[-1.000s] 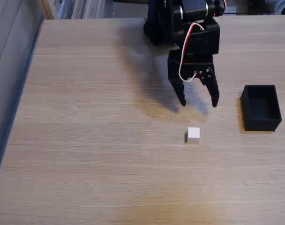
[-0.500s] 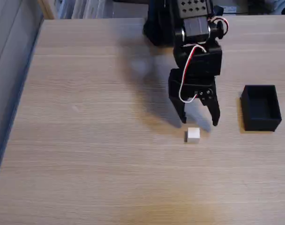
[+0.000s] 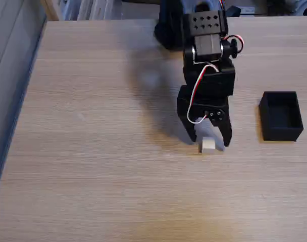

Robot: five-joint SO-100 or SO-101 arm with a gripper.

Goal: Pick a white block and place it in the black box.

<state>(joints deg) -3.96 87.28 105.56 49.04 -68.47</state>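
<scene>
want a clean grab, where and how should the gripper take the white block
Grip the block across its two flat side faces, coming straight down from above. It is a small cube lying flat on the table, and the open gripper already straddles it.

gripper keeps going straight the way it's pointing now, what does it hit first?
Most likely the white block. The gripper points down toward the table with its jaws open, and the block sits between the fingertips. Depth is hard to judge from this view, so a fingertip might reach the tabletop beside it first.
</scene>
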